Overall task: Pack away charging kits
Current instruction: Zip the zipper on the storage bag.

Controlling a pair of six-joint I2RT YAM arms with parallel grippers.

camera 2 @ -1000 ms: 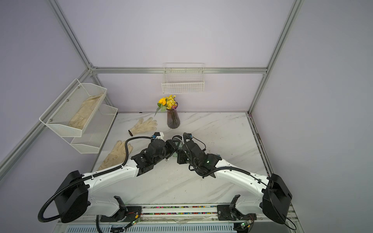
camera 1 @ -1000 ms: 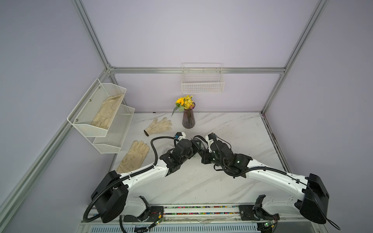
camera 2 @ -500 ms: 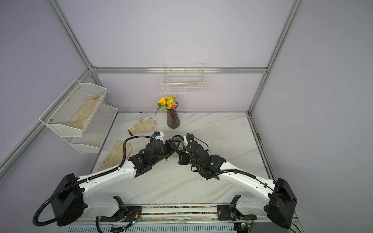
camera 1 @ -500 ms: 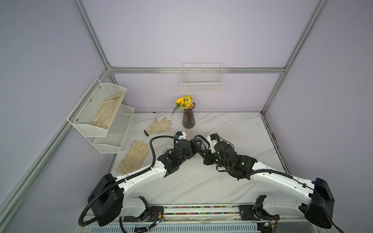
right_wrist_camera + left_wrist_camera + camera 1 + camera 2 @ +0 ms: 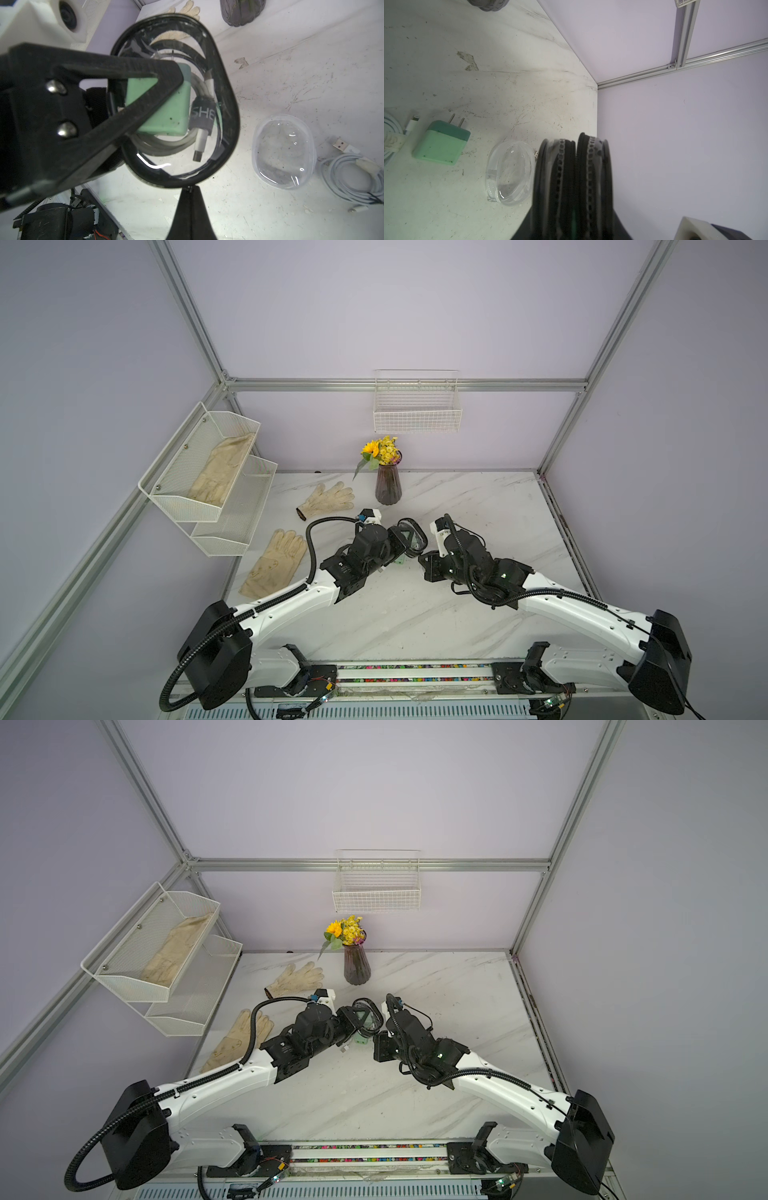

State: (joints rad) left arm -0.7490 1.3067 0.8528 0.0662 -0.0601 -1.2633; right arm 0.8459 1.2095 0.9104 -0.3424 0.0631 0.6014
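Case [image 5: 227,108] still in left gripper [image 5: 409,538], right arm [image 5: 561,605] close beside it

Both top views are looking steeply down from high above the near edge of the table [image 5: 415,614], facing the back wall [image 5: 332,323] and taking in almost the same scene. The left wrist camera is sitting close behind the black-rimmed case [image 5: 571,187], peering along the tabletop toward a corner [image 5: 597,86]. The right wrist camera is viewing that case [image 5: 207,158] close up, seemingly from its other side; both wrist views are sharing the clear case [image 5: 509,172] [image 5: 283,151]
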